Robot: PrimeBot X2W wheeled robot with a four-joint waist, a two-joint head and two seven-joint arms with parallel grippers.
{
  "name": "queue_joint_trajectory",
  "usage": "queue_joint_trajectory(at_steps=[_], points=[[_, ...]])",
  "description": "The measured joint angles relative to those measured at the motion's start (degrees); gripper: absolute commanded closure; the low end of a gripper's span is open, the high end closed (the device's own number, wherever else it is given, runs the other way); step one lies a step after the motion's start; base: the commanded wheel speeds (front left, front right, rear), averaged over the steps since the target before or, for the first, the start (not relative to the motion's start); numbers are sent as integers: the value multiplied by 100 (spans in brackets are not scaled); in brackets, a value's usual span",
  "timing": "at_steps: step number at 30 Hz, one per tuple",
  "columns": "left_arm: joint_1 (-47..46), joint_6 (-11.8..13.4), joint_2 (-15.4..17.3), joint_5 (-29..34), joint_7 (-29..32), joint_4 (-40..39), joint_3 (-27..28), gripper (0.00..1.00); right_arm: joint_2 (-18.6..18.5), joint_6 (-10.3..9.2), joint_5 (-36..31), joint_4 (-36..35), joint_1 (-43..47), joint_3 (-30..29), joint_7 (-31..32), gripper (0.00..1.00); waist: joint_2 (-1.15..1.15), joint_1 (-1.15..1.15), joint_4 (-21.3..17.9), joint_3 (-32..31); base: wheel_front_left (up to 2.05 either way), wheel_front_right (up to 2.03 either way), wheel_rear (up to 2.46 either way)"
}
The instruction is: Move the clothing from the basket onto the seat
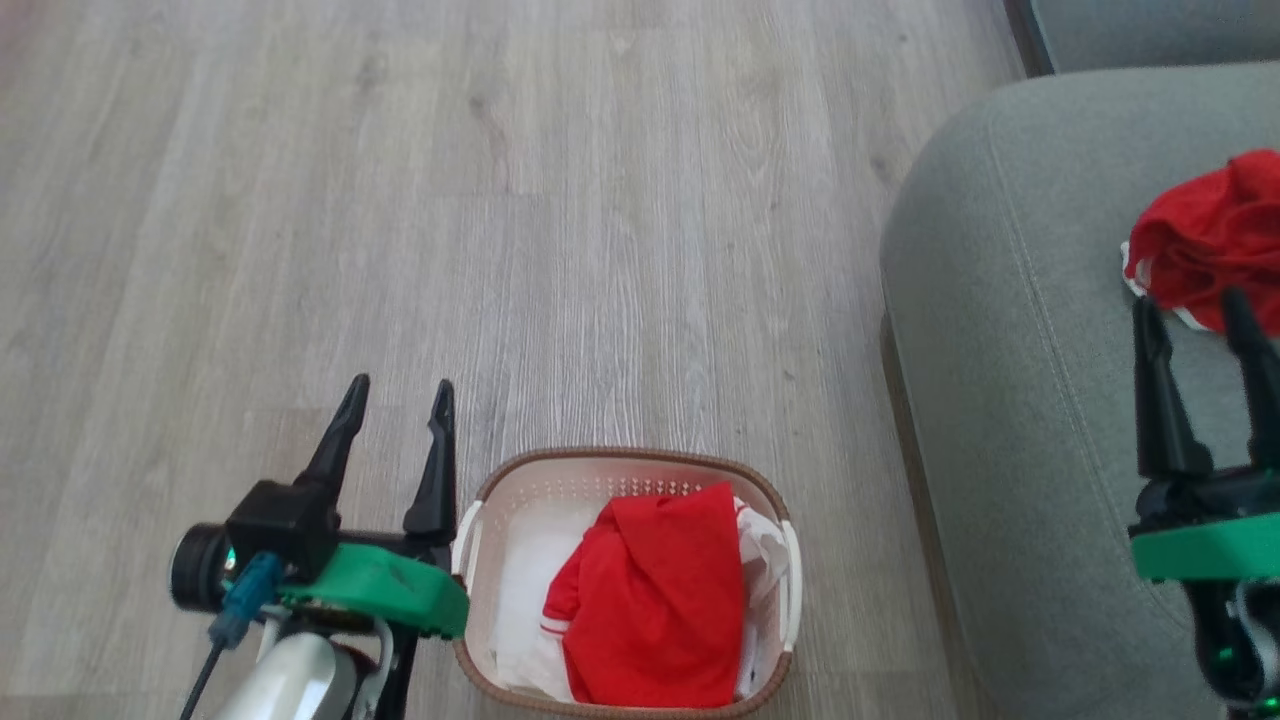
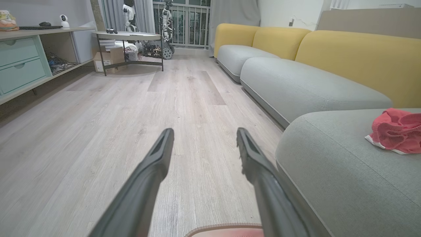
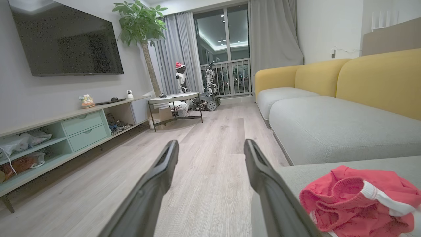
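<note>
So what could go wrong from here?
The red garment lies bunched over white pieces in the basket; a grab might lift several and drop one on the floor. The open right gripper sits close to the crumpled red piece on the seat and might snag it.

The basket (image 1: 620, 462) is set on the floor (image 1: 500, 200), the seat (image 1: 1000, 380) to its right. 1 garment (image 1: 655, 600) is laid in the basket, a 2nd garment (image 1: 1215, 235) on the seat. The left gripper (image 1: 401, 385) is held just left of the basket, the right gripper (image 1: 1190, 300) over the seat.
</note>
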Motion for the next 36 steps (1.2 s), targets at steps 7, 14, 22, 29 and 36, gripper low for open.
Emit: queue_joint_trajectory(at_steps=[7, 14, 22, 29, 36], points=[[-333, -162, -244, 8, -1, 298, -73, 0, -131, 0, 135, -133, -256, 10, 0, 0, 0, 0, -114, 368, 0, 0, 0], [-781, -422, -569, 8, -1, 1054, -203, 0, -385, 0, 254, -256, -704, 37, 0, 0, 0, 0, -313, 871, 0, 0, 0], [-1394, -938, -1004, 10, -2, 2391, -414, 0, -547, 0, 391, -286, -1105, -44, 0, 0, 0, 0, -538, 1429, 0, 0, 0], [-2241, -1391, -1439, 41, -2, 3990, -548, 0, -686, 0, 504, -316, -1634, -171, 0, 0, 0, 1, -749, 2015, 0, 0, 0], [-2885, -1757, -1653, -78, -1, 5198, -536, 0, -750, 0, 570, -341, -1923, -193, 0, 0, 0, 1, -934, 2563, 0, 0, 0]])
